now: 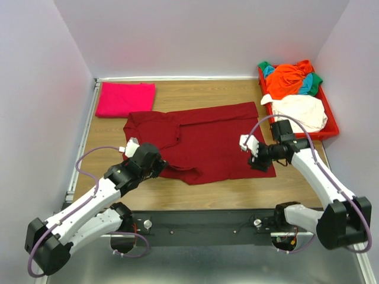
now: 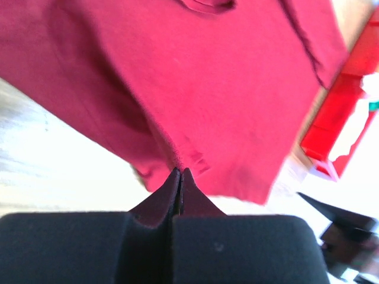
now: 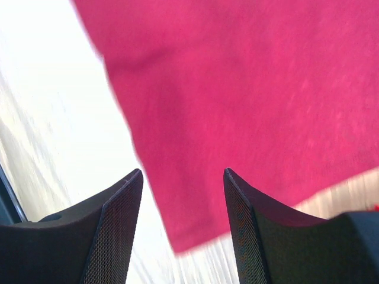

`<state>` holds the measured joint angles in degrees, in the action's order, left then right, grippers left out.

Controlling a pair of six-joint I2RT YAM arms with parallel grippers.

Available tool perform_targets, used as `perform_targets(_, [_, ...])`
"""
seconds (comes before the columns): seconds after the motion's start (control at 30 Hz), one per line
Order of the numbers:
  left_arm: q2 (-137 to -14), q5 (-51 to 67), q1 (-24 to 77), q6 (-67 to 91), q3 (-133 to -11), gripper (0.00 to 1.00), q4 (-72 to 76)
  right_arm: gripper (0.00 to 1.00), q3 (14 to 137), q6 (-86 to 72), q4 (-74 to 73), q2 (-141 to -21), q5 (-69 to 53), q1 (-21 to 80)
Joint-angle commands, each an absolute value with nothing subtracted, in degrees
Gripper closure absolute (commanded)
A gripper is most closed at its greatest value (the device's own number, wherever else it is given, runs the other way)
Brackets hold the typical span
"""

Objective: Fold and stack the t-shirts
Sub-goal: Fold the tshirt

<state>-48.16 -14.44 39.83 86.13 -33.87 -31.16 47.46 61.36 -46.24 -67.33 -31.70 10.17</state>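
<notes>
Left wrist view: left gripper [image 2: 180, 173] jaws pressed together, pinching the maroon t-shirt [image 2: 207, 89] near its shoulder. The shirt lies spread mid-frame on the table [image 1: 237, 189] in the top view. Right gripper [image 3: 183, 171] jaws stand spread over the lower-right corner. Best to close deep on that corner, then lift both evenly.

the large dark red t-shirt [image 1: 207, 139] is soft matt cloth on a pale wood-grain tabletop [image 1: 195, 192]. the rectangular red plastic tray [image 1: 331, 121] looks smooth and glossy.
</notes>
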Motion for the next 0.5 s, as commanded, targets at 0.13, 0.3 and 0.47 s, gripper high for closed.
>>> perform_targets(0.13, [-42.1, -9.9, 39.6, 85.9, -41.1, 1.00, -40.9, 0.36, 40.7, 81.2, -55.1, -61.3, -21.4, 9.4])
perform_targets(0.3, [-39.8, -4.4, 39.6, 86.8, -43.5, 1.00, -42.4, 0.36, 40.3, 82.1, -55.5, -61.6, -19.6, 9.4])
perform_targets(0.47, [-37.5, -2.1, 39.6, 86.7, -45.7, 1.00, -47.2, 0.36, 40.7, 82.2, -56.1, -61.4, -19.2, 9.3])
